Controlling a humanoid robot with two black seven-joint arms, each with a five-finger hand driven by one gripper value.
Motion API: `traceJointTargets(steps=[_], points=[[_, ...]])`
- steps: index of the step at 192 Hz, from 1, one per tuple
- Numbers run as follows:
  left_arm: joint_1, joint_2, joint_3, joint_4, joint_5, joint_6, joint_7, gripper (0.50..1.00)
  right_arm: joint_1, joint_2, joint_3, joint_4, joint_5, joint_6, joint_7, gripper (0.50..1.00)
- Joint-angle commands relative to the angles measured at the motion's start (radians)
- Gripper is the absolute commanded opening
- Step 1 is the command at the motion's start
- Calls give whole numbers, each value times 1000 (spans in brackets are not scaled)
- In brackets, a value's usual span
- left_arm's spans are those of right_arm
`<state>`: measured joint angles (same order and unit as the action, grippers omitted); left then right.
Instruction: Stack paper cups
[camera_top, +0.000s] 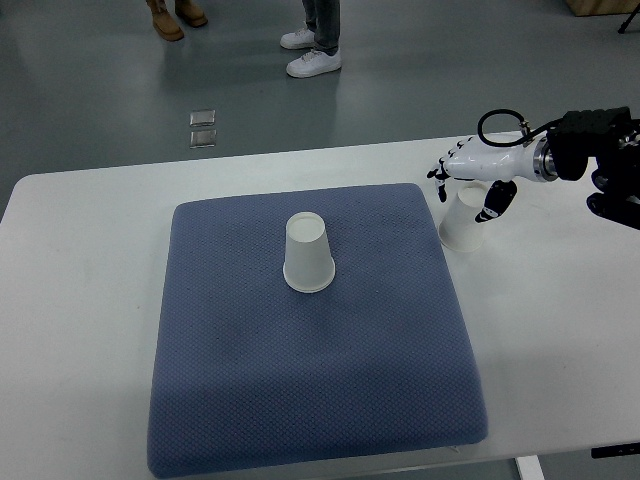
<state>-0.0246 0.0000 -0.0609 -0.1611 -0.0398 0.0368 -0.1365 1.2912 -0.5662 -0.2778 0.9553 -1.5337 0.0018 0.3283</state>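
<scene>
The right hand (470, 170) reaches in over the white worktop (560, 330), its fingers (497, 200) open around an upside-down paper cup (462, 222) standing just off the right edge of a blue cushion (310, 370). A second paper cup (307, 253) stands upside down on the cushion, well to the hand's left. Farther off, beyond the worktop, two people's shoes (310, 50) show on the grey floor (100, 100).

A blue cushion (315, 330) lies on the white table (80, 260). One upside-down paper cup (307, 253) stands near its middle, with open cushion all around. Just off the right edge, the right hand (470, 165) crowds a second cup (462, 220).
</scene>
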Motion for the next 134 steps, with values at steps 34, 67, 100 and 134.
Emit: traceJointTargets(steps=[34,67,100,134], points=[[0,0,0,0,0,0,0,1000,-38,38,-1,-75,-14,-57,2,897],[0,0,1,0,0,0,0,1000,-44,43,0,-76,-11,-59,3,901],[0,0,1,0,0,0,0,1000,-55,43,2,-95,-6,-63,11,901],[0,0,0,0,0,0,0,1000,-86,45,9,-132,7,-71,17,901]])
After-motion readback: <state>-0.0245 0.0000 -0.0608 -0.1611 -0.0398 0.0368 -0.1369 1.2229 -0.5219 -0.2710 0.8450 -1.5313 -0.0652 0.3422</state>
